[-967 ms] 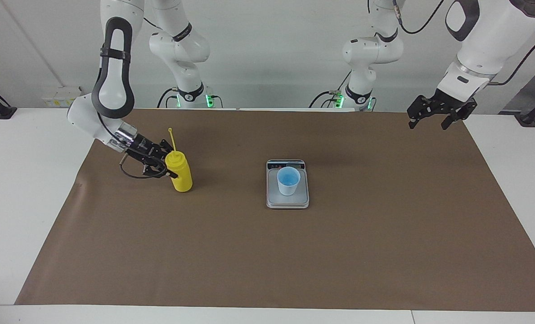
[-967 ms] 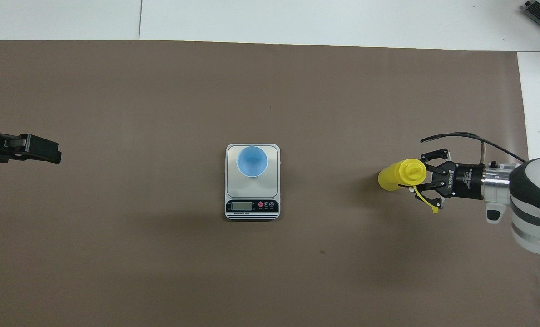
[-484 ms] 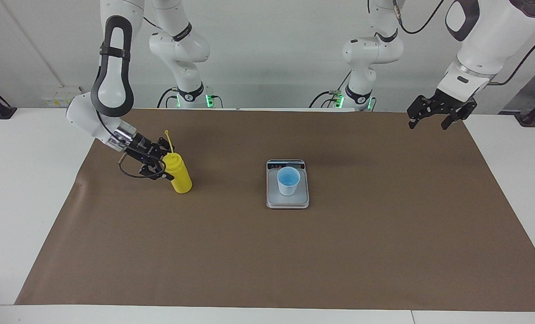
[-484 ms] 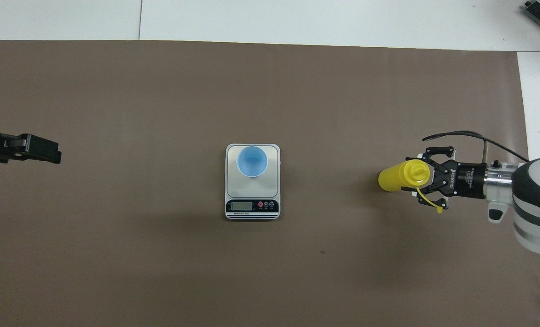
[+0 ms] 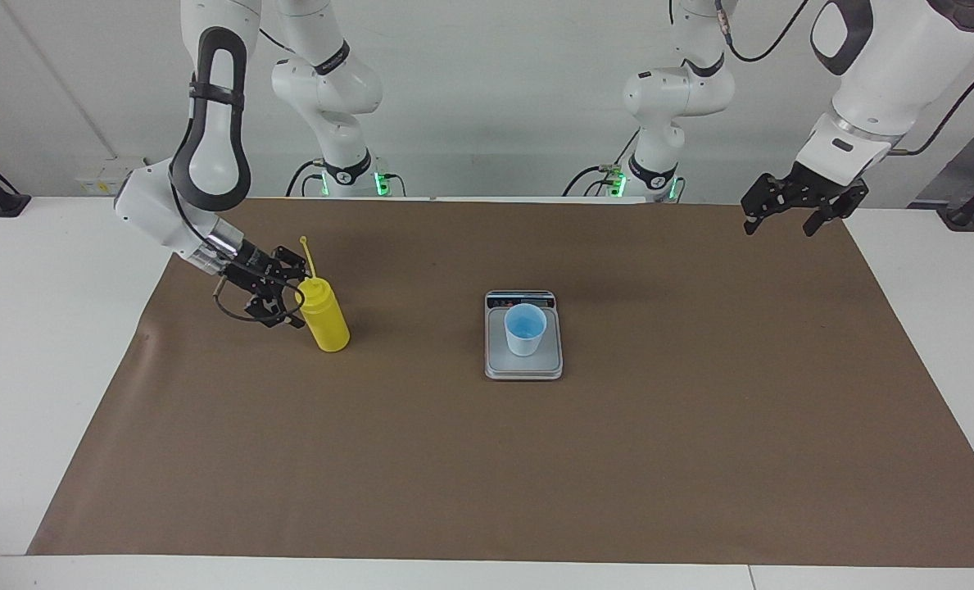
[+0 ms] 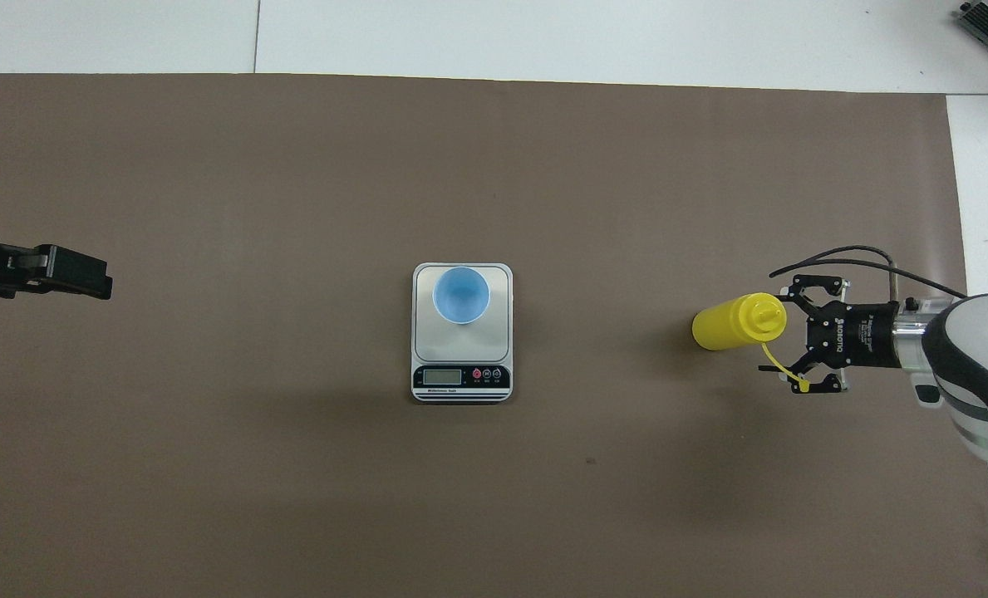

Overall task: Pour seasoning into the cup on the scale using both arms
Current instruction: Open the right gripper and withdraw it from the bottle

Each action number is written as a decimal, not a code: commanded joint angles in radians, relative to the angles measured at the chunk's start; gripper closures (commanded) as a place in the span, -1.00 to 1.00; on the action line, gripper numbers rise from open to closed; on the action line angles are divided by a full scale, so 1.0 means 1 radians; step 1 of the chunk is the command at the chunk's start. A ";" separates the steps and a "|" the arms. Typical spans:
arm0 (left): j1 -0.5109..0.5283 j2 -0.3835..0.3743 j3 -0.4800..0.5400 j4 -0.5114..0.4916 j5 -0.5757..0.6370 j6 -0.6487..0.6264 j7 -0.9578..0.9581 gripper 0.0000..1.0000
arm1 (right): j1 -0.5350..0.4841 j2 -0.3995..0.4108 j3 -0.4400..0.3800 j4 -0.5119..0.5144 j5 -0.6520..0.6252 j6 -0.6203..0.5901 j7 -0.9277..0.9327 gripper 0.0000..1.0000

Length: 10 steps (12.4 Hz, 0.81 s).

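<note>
Right claw spread wide beside the standing yellow bottle; left claw waiting open over the mat's edge.

Nearest the robots, the left gripper [image 5: 788, 215] hung over the brown mat [image 5: 487, 459] at the left arm's end of the table, its fingers apart and holding nothing. The right gripper [image 5: 288, 293] sat low at the right arm's end, its fingers [image 6: 803, 282] spread wide, just beside the bottle [image 5: 325, 313] and clear of its body; whether a fingertip touched the bottle's thin cap strap [image 6: 780, 365] could not be told. The bottle stood upright on the mat, well apart from the scale [image 5: 523, 367], which lay mid-mat with the blue cup [image 5: 525, 329] on it. Farther out the mat lay bare up to its edge. Both views showed the scale's display [image 6: 442, 376]; the facing view alone showed both arms whole.
</note>
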 commanded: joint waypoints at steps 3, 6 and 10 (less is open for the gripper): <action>0.011 -0.017 -0.010 -0.016 0.009 0.008 -0.003 -1.00 | -0.003 -0.047 0.009 0.067 -0.399 -0.005 -0.064 -1.00; 0.011 -0.017 -0.010 -0.016 0.009 0.008 -0.003 -1.00 | 0.004 -0.121 0.011 0.068 -0.496 -0.009 -0.124 -1.00; 0.012 -0.017 -0.010 -0.016 0.009 0.008 -0.003 -1.00 | 0.052 -0.182 0.025 0.103 -0.581 -0.043 -0.442 -1.00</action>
